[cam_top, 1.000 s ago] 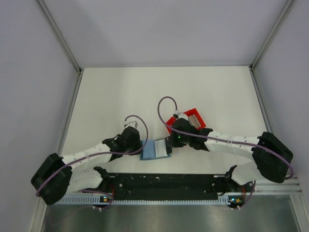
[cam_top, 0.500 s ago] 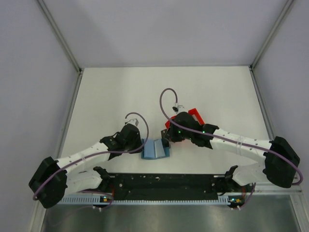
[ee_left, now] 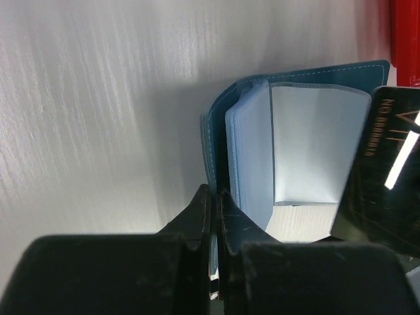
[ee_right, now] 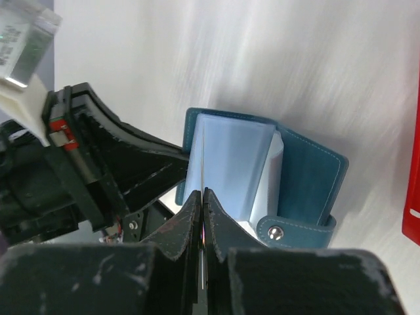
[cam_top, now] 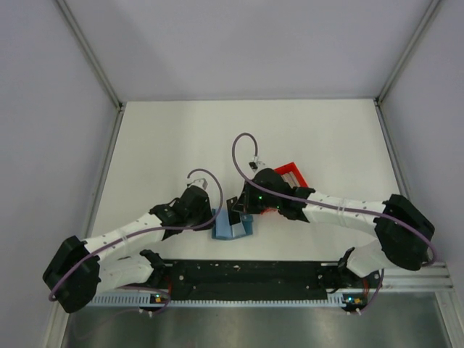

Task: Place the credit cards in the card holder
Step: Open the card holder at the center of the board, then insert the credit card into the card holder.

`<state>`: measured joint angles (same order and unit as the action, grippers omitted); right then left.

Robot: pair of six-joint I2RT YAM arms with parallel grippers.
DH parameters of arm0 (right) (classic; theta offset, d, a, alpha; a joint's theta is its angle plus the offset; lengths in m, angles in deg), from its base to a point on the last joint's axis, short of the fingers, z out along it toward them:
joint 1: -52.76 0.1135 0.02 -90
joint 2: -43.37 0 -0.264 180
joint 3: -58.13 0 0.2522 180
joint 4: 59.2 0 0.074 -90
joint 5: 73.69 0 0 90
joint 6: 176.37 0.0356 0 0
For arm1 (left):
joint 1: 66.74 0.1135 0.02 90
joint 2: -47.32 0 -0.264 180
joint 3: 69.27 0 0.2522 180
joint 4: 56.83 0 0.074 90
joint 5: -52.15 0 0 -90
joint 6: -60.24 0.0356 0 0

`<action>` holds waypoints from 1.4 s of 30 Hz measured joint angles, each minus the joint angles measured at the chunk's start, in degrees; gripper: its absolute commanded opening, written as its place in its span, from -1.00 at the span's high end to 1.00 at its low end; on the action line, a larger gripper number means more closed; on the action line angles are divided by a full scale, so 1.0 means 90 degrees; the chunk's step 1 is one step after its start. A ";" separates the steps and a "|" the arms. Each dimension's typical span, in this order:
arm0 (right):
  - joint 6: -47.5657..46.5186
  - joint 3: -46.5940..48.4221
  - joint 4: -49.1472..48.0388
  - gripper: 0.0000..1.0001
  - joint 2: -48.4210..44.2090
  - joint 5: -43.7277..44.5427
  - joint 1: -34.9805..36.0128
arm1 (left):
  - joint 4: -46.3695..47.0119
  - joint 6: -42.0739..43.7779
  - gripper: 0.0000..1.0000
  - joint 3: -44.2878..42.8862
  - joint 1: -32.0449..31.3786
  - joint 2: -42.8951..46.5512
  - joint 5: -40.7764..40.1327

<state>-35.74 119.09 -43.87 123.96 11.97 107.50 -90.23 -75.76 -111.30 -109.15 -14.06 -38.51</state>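
Note:
The teal card holder stands half open on the table just in front of the arm bases, its pale blue inner sleeves fanned out. My left gripper is shut on the holder's left cover. My right gripper is shut on a black credit card, which appears edge-on as a thin line in the right wrist view. The card hangs over the sleeves, close to the left gripper's fingers. The snap tab hangs at the holder's right side.
A red open-topped tray sits just behind and to the right of the holder, with its edge showing in both wrist views. White walls with metal rails enclose the table on three sides.
My right gripper has moved left from beside the red tray to over the card holder, carrying the card. The holder has gone from lying flat to half folded. The left arm barely moved.

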 measured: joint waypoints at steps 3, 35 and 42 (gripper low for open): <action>0.0073 -0.0046 -0.0114 1.00 0.0304 -0.0092 0.0019 | 0.0002 -0.0022 1.00 0.0000 0.0000 0.0000 0.0000; 0.0529 -0.1336 -0.2110 1.00 0.1192 -0.0911 -0.0440 | 0.0959 -0.0117 1.00 0.0503 0.0000 -0.0425 -0.0163; 0.0651 -0.1375 -0.2579 1.00 0.1438 -0.1095 -0.0561 | 0.1088 -0.0138 1.00 0.0500 0.0000 -0.0503 -0.0160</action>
<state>-29.88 106.72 -67.08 136.90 2.11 102.45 -80.44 -77.01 -106.80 -109.15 -18.59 -39.96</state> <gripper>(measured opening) 0.006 0.023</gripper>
